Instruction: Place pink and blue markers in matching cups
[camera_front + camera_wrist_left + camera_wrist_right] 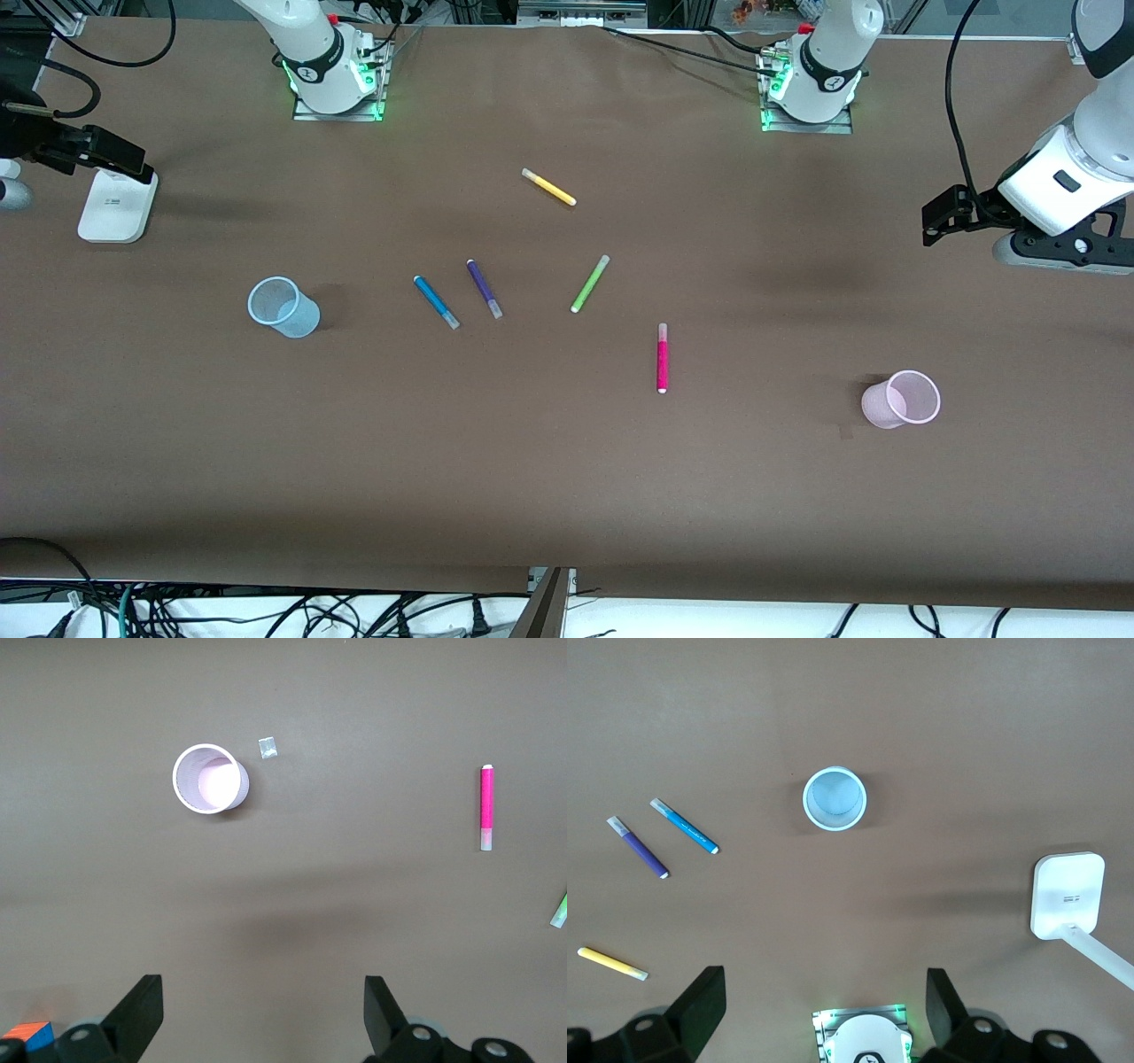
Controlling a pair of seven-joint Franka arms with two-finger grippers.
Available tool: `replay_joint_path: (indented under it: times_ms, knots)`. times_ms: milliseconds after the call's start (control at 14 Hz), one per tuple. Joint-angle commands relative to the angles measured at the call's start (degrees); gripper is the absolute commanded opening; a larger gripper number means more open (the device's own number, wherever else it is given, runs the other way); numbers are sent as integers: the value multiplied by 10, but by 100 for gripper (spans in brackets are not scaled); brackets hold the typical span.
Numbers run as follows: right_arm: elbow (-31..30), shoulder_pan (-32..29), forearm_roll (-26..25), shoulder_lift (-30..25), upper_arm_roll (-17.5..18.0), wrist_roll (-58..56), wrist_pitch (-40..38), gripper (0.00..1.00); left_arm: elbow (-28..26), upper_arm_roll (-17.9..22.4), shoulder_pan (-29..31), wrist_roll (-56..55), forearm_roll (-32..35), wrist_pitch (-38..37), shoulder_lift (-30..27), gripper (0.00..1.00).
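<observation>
The pink marker (662, 357) lies flat mid-table; it also shows in the left wrist view (486, 808). The blue marker (436, 302) lies beside a purple pen, and shows in the right wrist view (684, 827). The pale blue cup (297, 319) stands upright toward the right arm's end (834, 798). The pale pink cup (881, 408) stands upright toward the left arm's end (210, 780). Both cups are empty. My left gripper (263, 1005) is open and empty, high over bare table. My right gripper (822, 1010) is open and empty, high up at its own end of the table.
A purple pen (484, 289), a lime green pen (590, 283) and a yellow pen (549, 187) lie loose mid-table. A white stand (115, 206) sits at the right arm's end. A small scrap (267, 747) lies beside the pink cup.
</observation>
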Motion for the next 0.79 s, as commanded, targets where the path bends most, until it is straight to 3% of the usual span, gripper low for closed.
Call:
replay_joint_path:
  times_ms: [0,714]
  knots:
    - [12,-6,-6,3,5,-5,-2,100,0,-3,5,11,-7,-4,-2,100]
    - [10,1,-2,10,9,5,3,100,0,-5,3,12,-7,-7,5,100]
